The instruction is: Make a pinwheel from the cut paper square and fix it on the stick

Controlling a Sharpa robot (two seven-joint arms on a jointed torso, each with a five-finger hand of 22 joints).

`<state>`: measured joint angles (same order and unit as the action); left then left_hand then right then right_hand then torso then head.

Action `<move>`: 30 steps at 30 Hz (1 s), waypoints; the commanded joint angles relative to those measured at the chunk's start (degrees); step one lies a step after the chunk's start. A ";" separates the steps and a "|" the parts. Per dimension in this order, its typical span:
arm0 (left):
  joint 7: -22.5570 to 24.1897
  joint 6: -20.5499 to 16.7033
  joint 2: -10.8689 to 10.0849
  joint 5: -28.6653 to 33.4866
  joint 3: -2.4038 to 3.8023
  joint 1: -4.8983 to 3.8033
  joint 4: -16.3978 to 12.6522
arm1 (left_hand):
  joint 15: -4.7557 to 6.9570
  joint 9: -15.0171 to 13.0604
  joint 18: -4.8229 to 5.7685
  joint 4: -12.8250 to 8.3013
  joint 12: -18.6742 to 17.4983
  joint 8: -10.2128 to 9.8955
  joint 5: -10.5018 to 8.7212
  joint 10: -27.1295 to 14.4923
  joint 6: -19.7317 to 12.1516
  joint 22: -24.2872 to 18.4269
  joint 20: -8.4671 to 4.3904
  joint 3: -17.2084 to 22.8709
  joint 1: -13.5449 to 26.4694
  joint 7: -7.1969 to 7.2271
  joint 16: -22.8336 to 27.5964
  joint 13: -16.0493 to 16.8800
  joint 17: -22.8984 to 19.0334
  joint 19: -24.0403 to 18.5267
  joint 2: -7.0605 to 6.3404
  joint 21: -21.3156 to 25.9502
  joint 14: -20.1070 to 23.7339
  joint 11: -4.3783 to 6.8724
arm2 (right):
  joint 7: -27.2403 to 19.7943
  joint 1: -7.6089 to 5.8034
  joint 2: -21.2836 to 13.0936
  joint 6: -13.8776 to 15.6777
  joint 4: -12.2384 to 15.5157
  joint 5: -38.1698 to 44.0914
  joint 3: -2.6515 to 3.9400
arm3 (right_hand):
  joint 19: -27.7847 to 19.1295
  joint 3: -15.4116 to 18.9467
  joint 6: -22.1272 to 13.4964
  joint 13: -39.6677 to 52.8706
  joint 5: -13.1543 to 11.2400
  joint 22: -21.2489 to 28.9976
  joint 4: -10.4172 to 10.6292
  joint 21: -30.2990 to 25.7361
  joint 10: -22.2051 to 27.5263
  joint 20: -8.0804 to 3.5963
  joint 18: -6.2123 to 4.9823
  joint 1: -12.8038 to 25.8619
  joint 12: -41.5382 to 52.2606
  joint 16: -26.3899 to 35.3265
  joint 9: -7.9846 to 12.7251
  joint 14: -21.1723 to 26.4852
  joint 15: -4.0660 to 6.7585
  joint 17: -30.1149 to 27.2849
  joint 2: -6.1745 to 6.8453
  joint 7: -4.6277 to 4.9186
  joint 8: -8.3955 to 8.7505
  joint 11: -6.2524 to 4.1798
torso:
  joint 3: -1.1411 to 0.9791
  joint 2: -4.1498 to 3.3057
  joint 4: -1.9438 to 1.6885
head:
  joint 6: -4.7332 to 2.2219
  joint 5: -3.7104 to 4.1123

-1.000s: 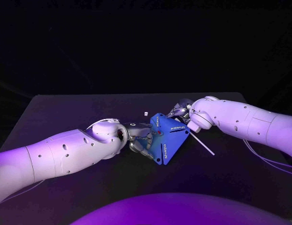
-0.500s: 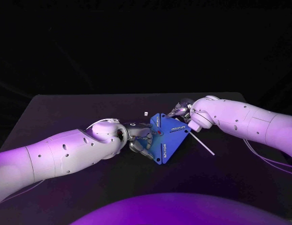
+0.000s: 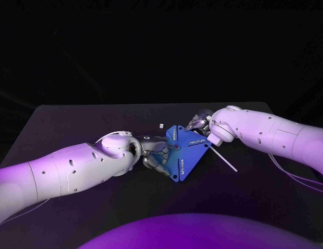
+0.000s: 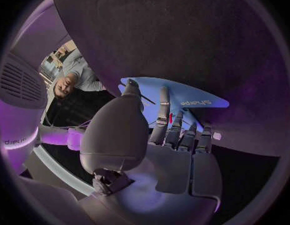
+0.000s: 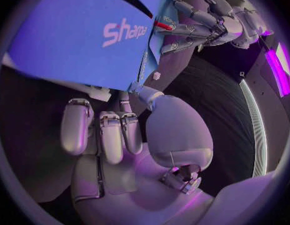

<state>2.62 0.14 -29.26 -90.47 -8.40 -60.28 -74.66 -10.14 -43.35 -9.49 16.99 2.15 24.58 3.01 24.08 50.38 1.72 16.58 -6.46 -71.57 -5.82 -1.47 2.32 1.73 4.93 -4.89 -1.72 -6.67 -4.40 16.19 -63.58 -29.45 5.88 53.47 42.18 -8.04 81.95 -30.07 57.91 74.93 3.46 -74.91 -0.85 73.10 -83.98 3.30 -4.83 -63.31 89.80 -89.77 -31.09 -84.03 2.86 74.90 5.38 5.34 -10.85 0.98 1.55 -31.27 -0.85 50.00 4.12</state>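
Note:
The blue paper square (image 3: pixel 185 153), partly folded, is raised over the middle of the black table (image 3: pixel 71 124). My left hand (image 3: pixel 154 154) holds it from the left, its fingertips (image 4: pixel 173 130) at the paper's (image 4: pixel 182 99) centre by a red pin (image 4: pixel 170 118). My right hand (image 3: pixel 200 122) pinches the paper's far right corner, its thumb (image 5: pixel 145 96) against the edge of the blue sheet (image 5: pixel 76 40). The red pin (image 5: pixel 162 25) and my left hand's fingers (image 5: pixel 207 20) meet beyond that sheet. The thin white stick (image 3: pixel 224 158) is held in my right hand, behind the paper.
A small white piece (image 3: pixel 161 125) lies on the table just behind the paper. The table's far edge runs beyond the hands, and both forearms cross its left and right parts.
The paper and both hands have hardly moved. Both grips are the same.

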 commanded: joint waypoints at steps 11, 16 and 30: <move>-0.27 0.98 0.00 0.18 -0.04 0.00 -0.02 | -0.30 -0.10 -0.07 0.11 0.14 -0.28 -0.25 -0.40 -0.15 0.10 0.03 0.35 0.05 -0.48 0.26 0.04 -0.06 -0.30 0.59 -0.15 0.08 -0.19 | -1.81 0.03 0.29 1.77 0.20 0.44 -0.03 | 0.43 -2.39 3.54 15.07 -0.06 -2.20 -2.40 0.26 -6.02 -0.83 0.66 -2.61 0.20 -0.23 -1.66 -5.97 1.10 15.10 -1.06 -1.48 -2.14 -1.17 | 0.02 0.01 0.00 | 0.00 -0.03; -0.26 0.86 0.02 0.18 -0.04 0.00 -0.02 | -0.26 -0.13 -0.07 0.11 0.12 -0.31 -0.25 -0.60 -0.19 0.10 0.03 0.34 0.01 -0.56 0.25 0.03 -0.05 -0.30 0.51 -0.16 0.04 -0.29 | -2.61 0.03 0.19 2.24 0.64 0.83 -0.03 | 0.56 -4.08 4.71 15.07 -0.41 -2.50 -5.09 0.39 -6.02 -1.63 0.73 -4.23 0.20 -0.23 -3.79 -5.97 1.92 15.10 -1.06 -2.27 -3.85 -1.90 | 0.04 0.04 -0.01 | 0.00 0.02; -0.23 0.28 -0.01 0.24 -0.04 0.00 -0.11 | -0.14 -0.20 -0.08 0.13 0.05 -0.42 -0.24 -1.21 -0.38 0.11 0.03 0.27 -0.05 -0.84 0.25 -0.03 -0.05 -0.30 0.16 -0.18 0.05 -0.60 | -5.28 0.02 -1.93 5.39 4.02 5.85 -0.04 | 0.66 -4.99 4.89 15.07 -0.65 -2.75 -6.41 0.55 -6.02 -1.66 0.84 -4.30 0.20 -0.23 -5.03 -5.97 1.78 15.10 -0.67 -2.35 -4.63 -2.05 | -0.01 0.03 0.03 | 0.00 0.17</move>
<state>2.60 0.10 -29.25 -90.40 -8.42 -60.28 -74.71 -10.14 -43.51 -9.50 17.00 2.15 24.36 3.01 23.23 49.97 1.76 16.58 -6.46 -71.57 -6.24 -1.47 2.34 1.72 4.94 -4.89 -1.72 -6.67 -4.83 12.80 -63.58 -31.20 9.71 57.05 44.67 -8.05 82.58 -34.97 62.14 74.91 3.06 -74.94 -6.90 73.33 -83.94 2.03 -4.83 -67.22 89.80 -89.77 -34.60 -84.03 4.53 74.95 4.75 3.17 -15.22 -0.72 1.56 -31.23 -0.83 50.00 4.27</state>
